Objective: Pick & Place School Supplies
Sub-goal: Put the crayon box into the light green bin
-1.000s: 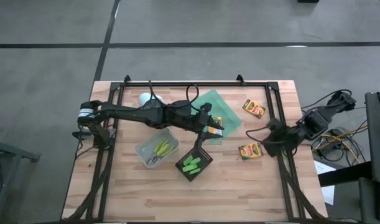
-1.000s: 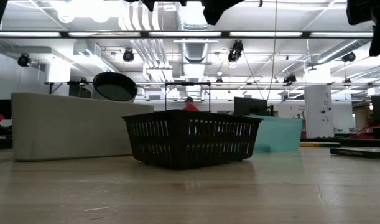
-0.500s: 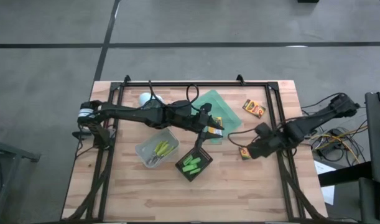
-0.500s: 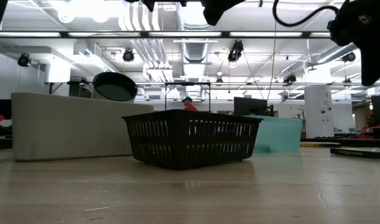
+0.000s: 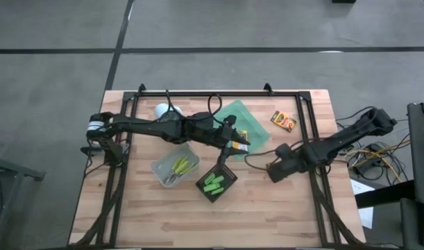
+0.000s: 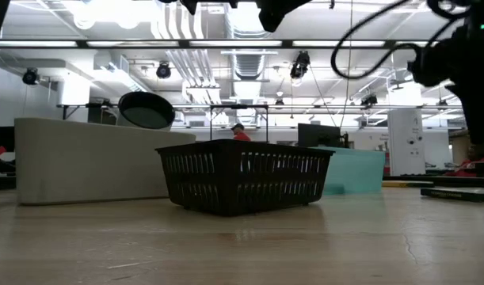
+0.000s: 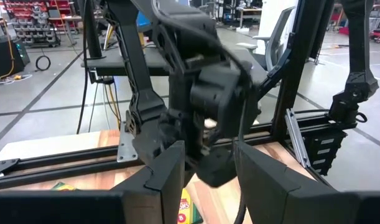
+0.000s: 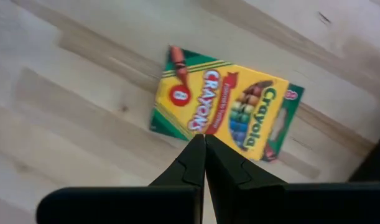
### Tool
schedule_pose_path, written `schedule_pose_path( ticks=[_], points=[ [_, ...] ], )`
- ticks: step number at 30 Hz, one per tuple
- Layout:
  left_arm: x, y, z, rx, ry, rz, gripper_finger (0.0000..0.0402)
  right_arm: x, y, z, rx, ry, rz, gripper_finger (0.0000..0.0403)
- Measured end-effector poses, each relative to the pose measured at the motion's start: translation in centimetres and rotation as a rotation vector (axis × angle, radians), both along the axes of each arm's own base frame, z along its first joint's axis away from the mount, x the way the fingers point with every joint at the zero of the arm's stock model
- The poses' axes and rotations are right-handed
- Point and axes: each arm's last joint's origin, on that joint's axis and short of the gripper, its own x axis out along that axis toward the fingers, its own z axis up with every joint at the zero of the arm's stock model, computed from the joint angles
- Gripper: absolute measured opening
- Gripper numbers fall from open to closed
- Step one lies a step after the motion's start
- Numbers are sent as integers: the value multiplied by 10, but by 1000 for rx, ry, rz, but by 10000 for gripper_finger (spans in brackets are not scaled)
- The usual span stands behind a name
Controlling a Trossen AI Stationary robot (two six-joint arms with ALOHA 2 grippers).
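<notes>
Pale wooden planks make up your tabletop point(image 5: 281, 208), ringed by a black metal frame. Take the translucent green tray point(image 5: 257, 135) near its middle as your landmark. Your left gripper point(image 5: 232, 147) hangs at the tray's near edge, fingers parted with nothing visibly between them. Your right gripper point(image 5: 274, 170) hovers just right of the tray, fingers pressed together, directly over a yellow-and-green crayon box point(image 8: 224, 112) lying flat on the wood. Another crayon box point(image 5: 283, 121) lies farther right of the tray. Short green markers point(image 5: 214, 183) fill a black mesh basket point(image 5: 229, 186) in front of the tray.
</notes>
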Motion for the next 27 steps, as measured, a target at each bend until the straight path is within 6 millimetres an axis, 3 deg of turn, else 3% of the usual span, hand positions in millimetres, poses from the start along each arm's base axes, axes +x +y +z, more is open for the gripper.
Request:
schedule_pose_path(
  ticks=[4, 8, 14, 27],
  points=[
    [0, 0, 0, -1, 1, 0, 147, 1, -4, -14, 24, 15, 38, 8],
    [0, 0, 0, -13, 3, 1, 147, 5, -8, -30, 69, -78, 67, 8],
    [0, 0, 0, -16, 5, 1, 147, -4, -14, -47, 54, -45, 57, 8],
    [0, 0, 0, -14, 4, 1, 147, 0, -13, -62, 100, -158, 79, 8]
  ],
)
